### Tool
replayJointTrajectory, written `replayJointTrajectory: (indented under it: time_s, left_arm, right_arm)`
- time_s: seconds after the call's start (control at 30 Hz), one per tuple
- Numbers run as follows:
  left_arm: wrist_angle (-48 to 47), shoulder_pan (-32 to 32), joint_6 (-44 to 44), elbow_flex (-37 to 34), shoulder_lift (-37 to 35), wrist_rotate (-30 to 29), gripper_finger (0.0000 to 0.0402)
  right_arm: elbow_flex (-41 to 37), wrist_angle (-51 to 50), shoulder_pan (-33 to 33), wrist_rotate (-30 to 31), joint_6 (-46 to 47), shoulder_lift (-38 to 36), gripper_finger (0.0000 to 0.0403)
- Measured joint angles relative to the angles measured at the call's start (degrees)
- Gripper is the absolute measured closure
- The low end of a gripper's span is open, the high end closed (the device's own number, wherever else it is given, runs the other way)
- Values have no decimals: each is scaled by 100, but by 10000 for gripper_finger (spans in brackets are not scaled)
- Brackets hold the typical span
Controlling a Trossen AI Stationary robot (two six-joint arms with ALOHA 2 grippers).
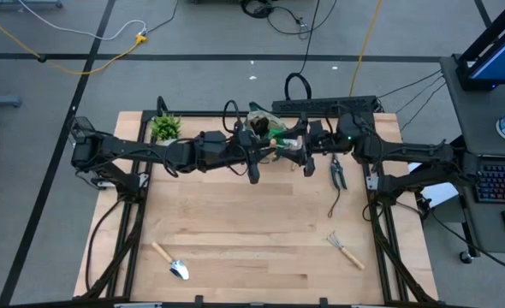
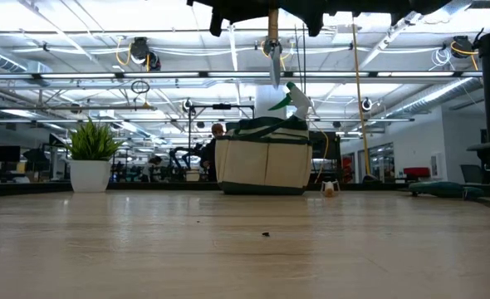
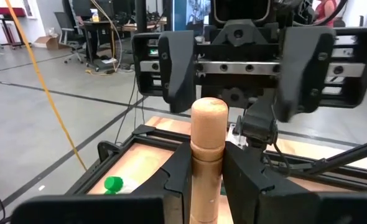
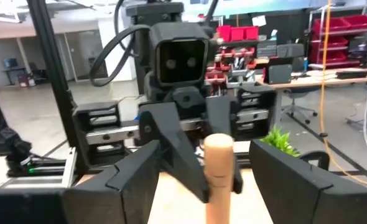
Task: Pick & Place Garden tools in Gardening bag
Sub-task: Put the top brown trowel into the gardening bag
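Left hand [image 3: 207, 177] clamps a wooden-handled tool [image 3: 208, 134], hanging blade-down right above the gardening bag [image 2: 266, 162]. Right hand [image 4: 221, 177] faces it with fingers spread either side of the handle, not touching. Spray bottle [image 2: 291, 100] already sits in the bag. Left to do, out on the surface in front of the bag: trowel [image 1: 170, 262], hand rake [image 1: 345, 248]; pruning shears [image 1: 337, 174] just beside the bag.

In the lower half of the frame the right gripper [image 4: 233, 180] stands with its two dark fingers [image 4: 118, 180] spread wide, clear of a rounded wooden handle [image 4: 219, 171] rising at bottom centre. Behind it, at centre, the left gripper [image 4: 199, 165] faces the camera and clamps that handle. A green plant [image 4: 282, 142] shows at middle right.
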Motion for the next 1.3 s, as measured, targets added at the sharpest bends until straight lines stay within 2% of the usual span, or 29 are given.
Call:
replayJointTrajectory:
  time_s: [0.13, 0.37, 0.8, 1.3]
  left_arm:
    - [-12, 4, -2, 0, 0, -19, 335]
    - [191, 85, -104, 0, -80, -306, 335]
    - [511, 10, -398, 2, -142, -101, 335]
    - [728, -218, -426, 0, -127, -201, 335]
  right_arm:
    - [51, -179, 56, 30, -75, 18, 160]
    - [54, -798, 194, 749, -425, -121, 159]
    - [47, -879, 192, 752, -309, 16, 154]
    - [51, -84, 190, 723, -154, 368, 149]
